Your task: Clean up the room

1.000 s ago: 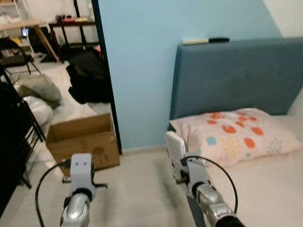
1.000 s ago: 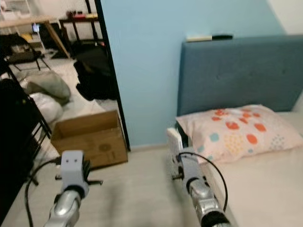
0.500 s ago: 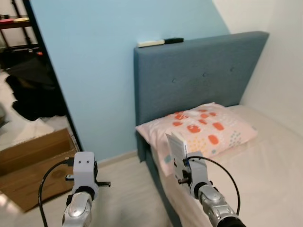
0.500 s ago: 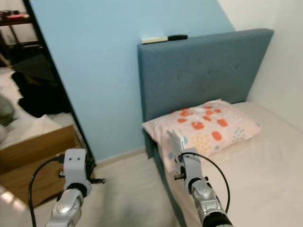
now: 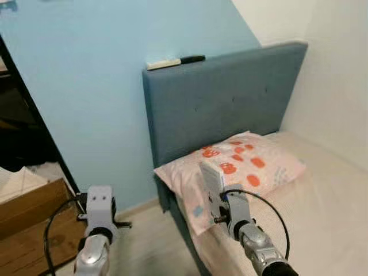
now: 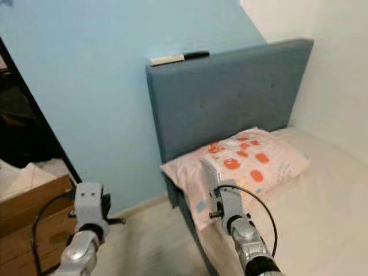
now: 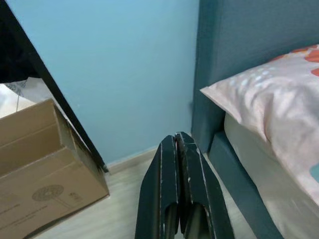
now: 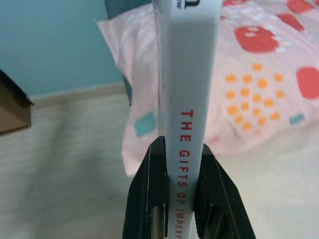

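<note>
Right gripper (image 8: 182, 199) is clamped on a pale book (image 8: 187, 94), spine up, red lettering visible, held upright over the bed (image 5: 322, 230) edge, in front of the spotted pillow (image 5: 241, 164) at 1 o'clock from it. Left gripper (image 7: 180, 164) has its fingers pressed together with nothing between them, raised over the floor (image 6: 149, 241). Cardboard box (image 7: 45, 159) sits at 9 o'clock by the blue wall (image 5: 86, 103); its contents cannot be told. A marker (image 5: 190, 58) lies on top of the headboard (image 5: 224, 103).

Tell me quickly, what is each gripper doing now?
Left gripper: closed, holding nothing.
Right gripper: closed on a white book, spine facing the camera.
</note>
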### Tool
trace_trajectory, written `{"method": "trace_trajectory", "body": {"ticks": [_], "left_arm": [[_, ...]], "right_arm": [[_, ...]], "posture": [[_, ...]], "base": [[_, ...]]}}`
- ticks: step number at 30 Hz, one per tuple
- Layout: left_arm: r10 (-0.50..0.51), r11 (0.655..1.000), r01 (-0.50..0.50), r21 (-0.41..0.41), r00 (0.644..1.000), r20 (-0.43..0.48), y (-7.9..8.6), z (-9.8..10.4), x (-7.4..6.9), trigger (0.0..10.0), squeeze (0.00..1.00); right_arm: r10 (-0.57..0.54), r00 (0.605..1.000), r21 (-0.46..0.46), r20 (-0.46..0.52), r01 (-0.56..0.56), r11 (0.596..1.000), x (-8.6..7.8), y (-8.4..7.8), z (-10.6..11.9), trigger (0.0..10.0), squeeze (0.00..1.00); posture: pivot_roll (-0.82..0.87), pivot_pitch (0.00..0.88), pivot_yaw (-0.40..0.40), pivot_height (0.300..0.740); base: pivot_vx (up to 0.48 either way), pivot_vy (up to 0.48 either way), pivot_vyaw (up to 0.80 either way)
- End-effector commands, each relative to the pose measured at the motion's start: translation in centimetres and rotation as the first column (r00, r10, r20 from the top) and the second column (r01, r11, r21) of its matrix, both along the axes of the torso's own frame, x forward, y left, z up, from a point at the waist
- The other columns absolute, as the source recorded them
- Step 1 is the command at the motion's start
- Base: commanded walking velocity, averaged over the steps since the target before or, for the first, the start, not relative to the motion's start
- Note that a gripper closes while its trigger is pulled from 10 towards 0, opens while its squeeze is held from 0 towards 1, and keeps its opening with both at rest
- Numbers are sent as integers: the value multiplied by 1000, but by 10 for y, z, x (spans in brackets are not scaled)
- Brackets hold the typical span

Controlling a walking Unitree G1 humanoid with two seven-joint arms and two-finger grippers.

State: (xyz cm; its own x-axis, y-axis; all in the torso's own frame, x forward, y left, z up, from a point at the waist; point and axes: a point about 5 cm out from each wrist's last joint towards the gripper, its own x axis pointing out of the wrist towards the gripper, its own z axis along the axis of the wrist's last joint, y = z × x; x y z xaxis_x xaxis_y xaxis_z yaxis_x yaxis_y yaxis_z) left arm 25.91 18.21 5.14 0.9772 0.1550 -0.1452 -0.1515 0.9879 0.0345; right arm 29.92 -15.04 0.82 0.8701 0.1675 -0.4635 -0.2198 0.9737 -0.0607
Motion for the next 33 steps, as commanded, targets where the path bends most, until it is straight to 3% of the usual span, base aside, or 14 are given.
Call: {"method": "trace_trajectory", "body": {"ticks": [1, 33], "left_arm": [[10, 1000, -10, 7, 1000, -16, 5, -3, -3, 10000, 0], [5, 1000, -5, 22, 1000, -21, 7, -3, -1, 10000, 0]], "right_arm": [[24, 999, 16, 24, -25, 1000, 2, 9, 3, 10000, 0], [16, 1000, 21, 19, -17, 1000, 2, 12, 2, 10000, 0]], "posture": [[-40, 0, 4, 740], [-35, 0, 16, 740]], "base": [[307, 0, 0], [275, 0, 0]]}}
